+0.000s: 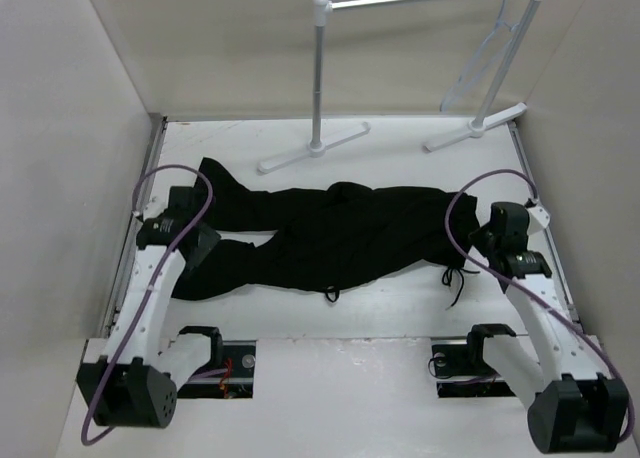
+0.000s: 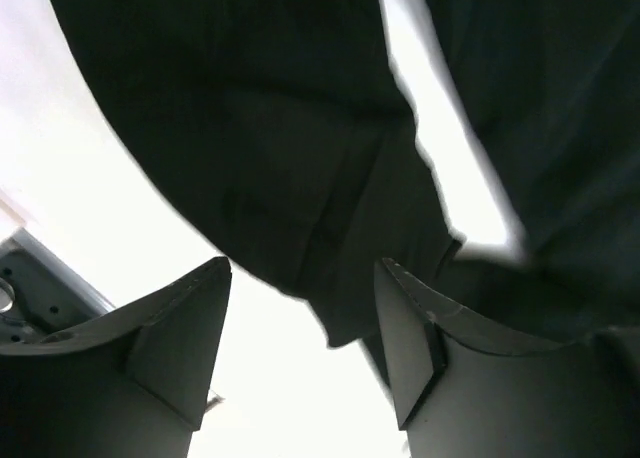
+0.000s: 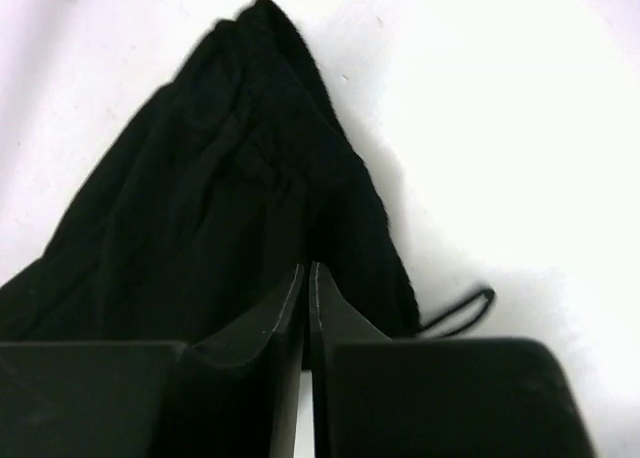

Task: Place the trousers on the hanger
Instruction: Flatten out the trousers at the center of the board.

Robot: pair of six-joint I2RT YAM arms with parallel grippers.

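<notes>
The black trousers [image 1: 345, 233] lie flat across the table, legs to the left and waist to the right. My left gripper [image 1: 207, 246] is open over the leg ends; in its wrist view the fingers [image 2: 302, 268] straddle a trouser hem [image 2: 300, 178] and bare table. My right gripper [image 1: 476, 240] is at the waist end; its fingers [image 3: 306, 268] are shut, tips above the waist fabric [image 3: 230, 198], with no cloth visibly between them. A drawstring loop [image 3: 465, 313] lies just to their right. The pale hanger [image 1: 492, 53] hangs on the rack's bar at the back right.
The white garment rack [image 1: 320, 68] stands at the back, its flat feet [image 1: 313, 148] on the table just beyond the trousers. Walls enclose the table on the left, right and back. Purple cables loop over both arms.
</notes>
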